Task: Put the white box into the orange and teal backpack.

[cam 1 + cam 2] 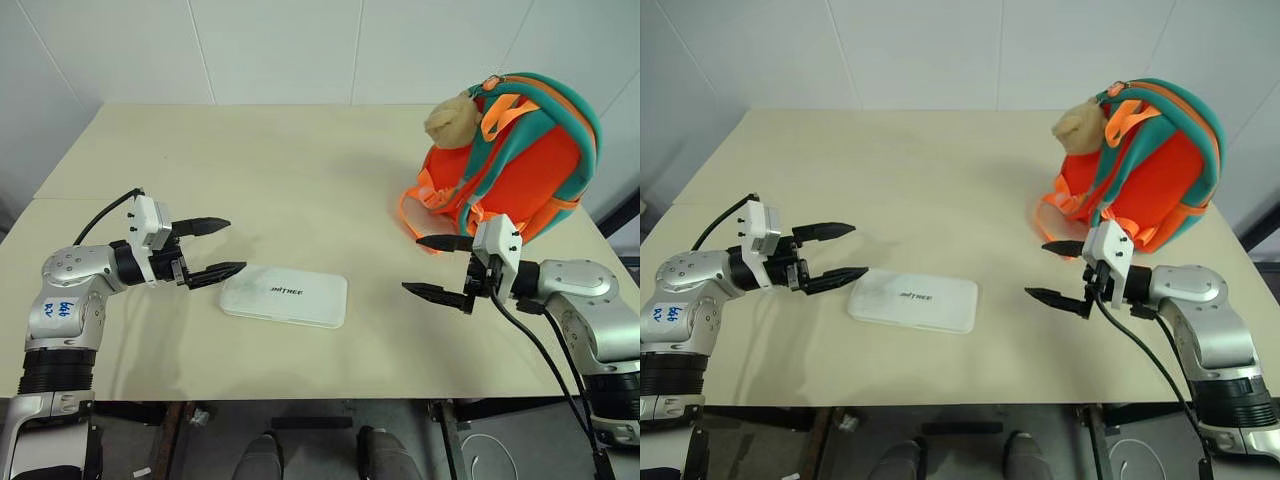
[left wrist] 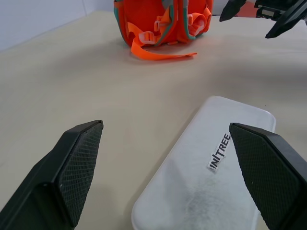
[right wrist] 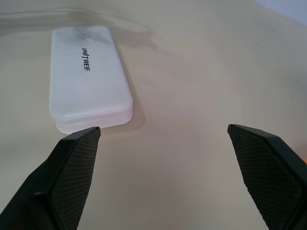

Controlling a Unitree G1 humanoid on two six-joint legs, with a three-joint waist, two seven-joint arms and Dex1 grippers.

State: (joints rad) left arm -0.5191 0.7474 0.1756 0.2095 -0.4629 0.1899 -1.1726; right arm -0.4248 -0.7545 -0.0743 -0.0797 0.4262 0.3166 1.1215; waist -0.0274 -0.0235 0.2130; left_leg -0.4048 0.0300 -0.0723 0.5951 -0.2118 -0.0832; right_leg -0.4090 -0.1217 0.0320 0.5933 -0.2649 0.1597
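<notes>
Nearest, at the front of the table (image 1: 300, 180): the white box (image 1: 285, 295), lying flat, lettering up, untouched.

At nine o'clock of the box, just beside its short end: the left gripper (image 1: 212, 248), fingers spread wide, holding nothing, pointing level toward the box, lower finger almost at the box's corner.

At three o'clock of the box, some way off: the right gripper (image 1: 440, 267), fingers likewise spread wide and empty, pointing back across the table toward the box.

Farther, at about one o'clock of the box, just behind the right gripper: the orange and teal backpack (image 1: 520, 160), standing upright, straps and orange loops facing forward, beige plush charm (image 1: 452, 120) hanging near the top. No open mouth to be made out from here; zip state unclear.

Step in hand, by judgement: the approach for the pick-up, nothing yet grasped.

Next move likely calls for lowering the left gripper around the slim end of the box, closing firmly on the thin edge, then lifting. Also needed: an opening in the backpack, probably held or widened with the right gripper.
</notes>
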